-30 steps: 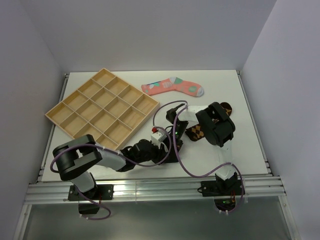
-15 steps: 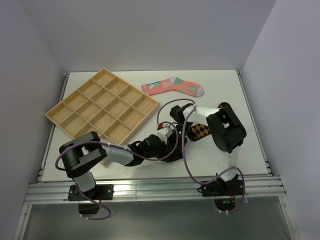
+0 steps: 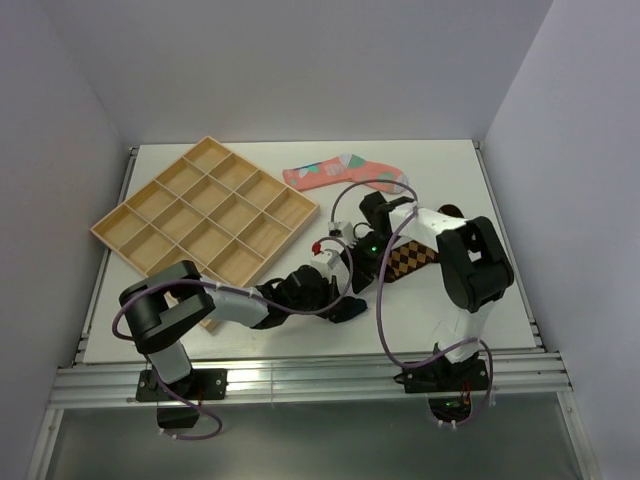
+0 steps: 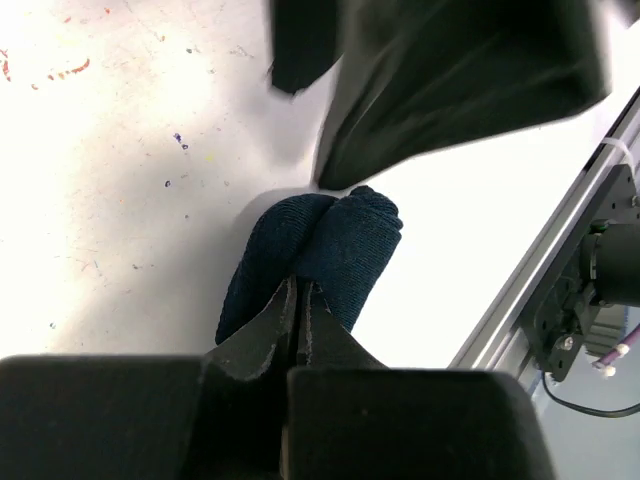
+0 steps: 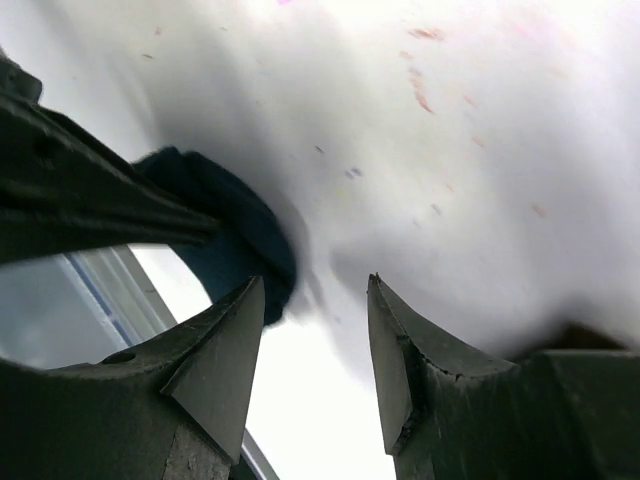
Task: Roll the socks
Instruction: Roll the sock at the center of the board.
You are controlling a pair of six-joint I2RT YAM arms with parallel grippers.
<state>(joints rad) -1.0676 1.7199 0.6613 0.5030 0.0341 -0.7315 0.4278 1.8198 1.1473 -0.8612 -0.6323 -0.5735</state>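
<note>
Rolling tightly matters: the left hand (image 4: pixel 297 290) is pinching the navy sock (image 4: pixel 340 240), and the right hand (image 5: pixel 315 295) is hanging released beside it.

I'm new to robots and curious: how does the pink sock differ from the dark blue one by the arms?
The pink sock is bright, with teal and white patches; the navy sock is plain dark. The pink sock lies stretched out flat; the navy sock is folded into a bunch. Nothing grips the pink sock; the left gripper is shut on the navy sock. Both are soft fabric socks.
</note>
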